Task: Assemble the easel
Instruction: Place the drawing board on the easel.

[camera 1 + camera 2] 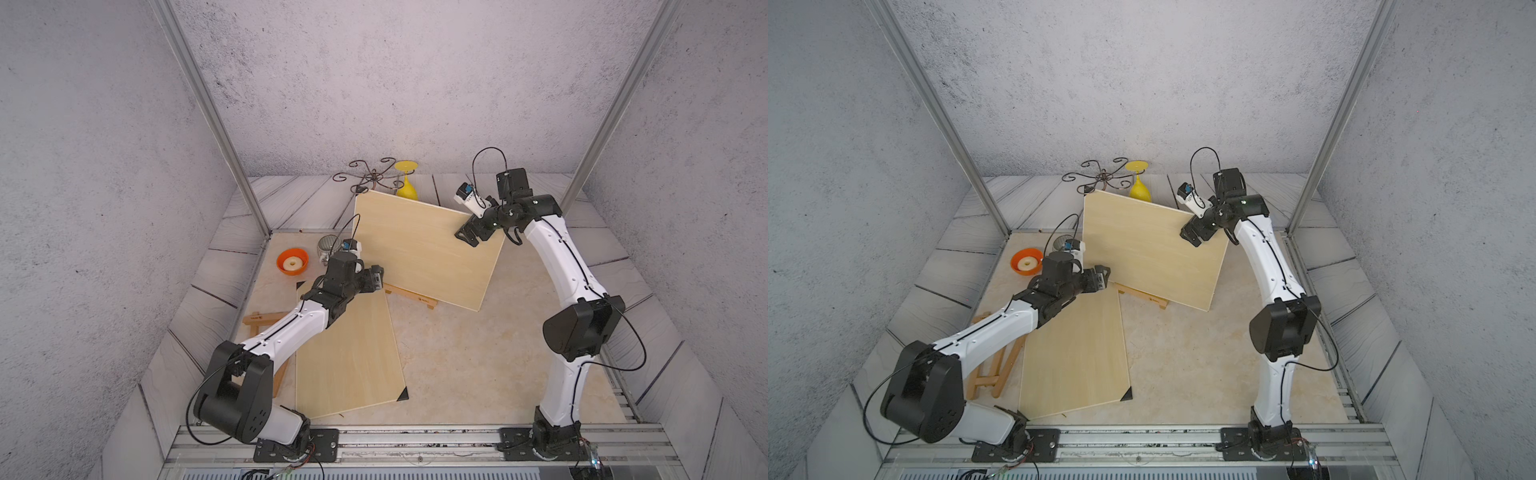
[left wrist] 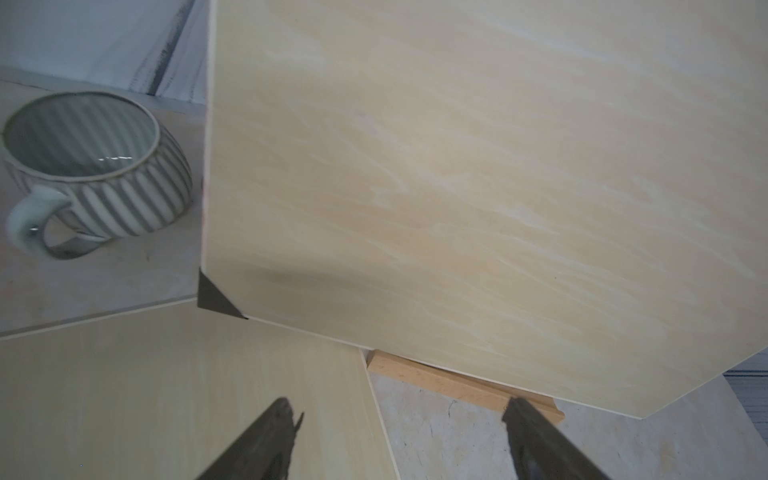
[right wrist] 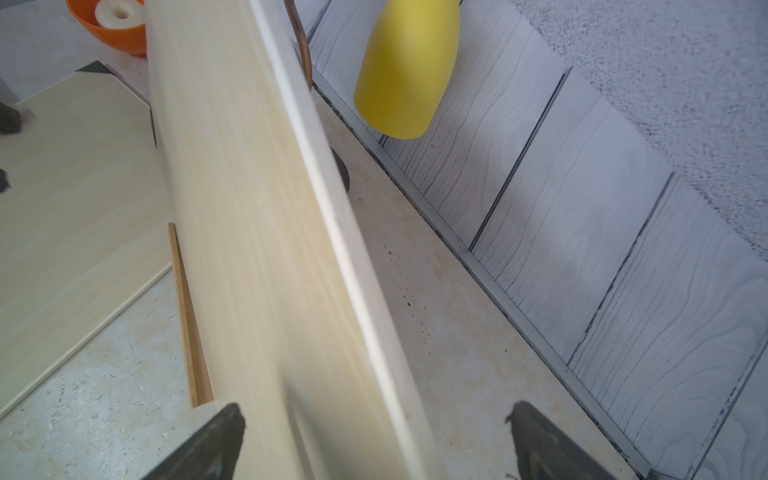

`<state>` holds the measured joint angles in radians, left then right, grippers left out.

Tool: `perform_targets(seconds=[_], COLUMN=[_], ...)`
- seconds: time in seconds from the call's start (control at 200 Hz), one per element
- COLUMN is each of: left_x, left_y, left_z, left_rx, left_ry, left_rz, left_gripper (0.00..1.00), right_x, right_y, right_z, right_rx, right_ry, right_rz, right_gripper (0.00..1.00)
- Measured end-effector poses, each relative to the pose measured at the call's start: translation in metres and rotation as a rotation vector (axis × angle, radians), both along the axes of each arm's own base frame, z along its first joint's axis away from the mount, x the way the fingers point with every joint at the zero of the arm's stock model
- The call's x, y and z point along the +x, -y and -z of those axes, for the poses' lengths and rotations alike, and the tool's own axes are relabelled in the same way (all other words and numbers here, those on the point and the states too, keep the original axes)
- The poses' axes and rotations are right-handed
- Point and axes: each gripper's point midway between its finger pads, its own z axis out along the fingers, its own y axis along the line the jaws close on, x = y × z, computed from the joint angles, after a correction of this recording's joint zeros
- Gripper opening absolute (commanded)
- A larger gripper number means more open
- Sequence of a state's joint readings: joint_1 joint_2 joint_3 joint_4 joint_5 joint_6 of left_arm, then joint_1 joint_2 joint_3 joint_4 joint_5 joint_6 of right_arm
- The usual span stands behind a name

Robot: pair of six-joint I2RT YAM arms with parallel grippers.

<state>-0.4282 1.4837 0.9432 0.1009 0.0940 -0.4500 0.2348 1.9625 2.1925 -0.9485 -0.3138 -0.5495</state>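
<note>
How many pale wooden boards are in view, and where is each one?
2. The tilted board rests on an easel ledge; the flat board lies on the table before it.

Left arm (image 1: 286, 328): reaches from its base at the near edge forward and toward the centre, forearm low and close to horizontal. Left hand (image 1: 377, 277): points toward the centre; in the left wrist view its fingers (image 2: 257, 449) stand apart, no grip made. Right arm (image 1: 557, 257): rises from its base, elbow bowed outward, forearm leaning toward the far wall. Right hand (image 1: 467, 237): angled down and inward; fingers (image 3: 199, 444) spread wide, not clamped.
</note>
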Motion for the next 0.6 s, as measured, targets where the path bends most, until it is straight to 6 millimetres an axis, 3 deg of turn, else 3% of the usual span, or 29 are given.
perform_targets(seconds=[0.17, 0.6], left_x=[0.004, 0.015], left_y=[0.012, 0.028], left_z=[0.031, 0.081], left_rx=[0.0, -0.012], left_ry=[-0.056, -0.121], left_rz=[0.039, 0.081], left_gripper=[0.8, 0.8], right_x=[-0.008, -0.034], right_y=[0.004, 0.019], right_z=[-0.01, -0.049], right_rx=[0.008, 0.06], right_ry=[0.019, 0.13], right_rz=[0.02, 0.1], right_gripper=[0.99, 0.99])
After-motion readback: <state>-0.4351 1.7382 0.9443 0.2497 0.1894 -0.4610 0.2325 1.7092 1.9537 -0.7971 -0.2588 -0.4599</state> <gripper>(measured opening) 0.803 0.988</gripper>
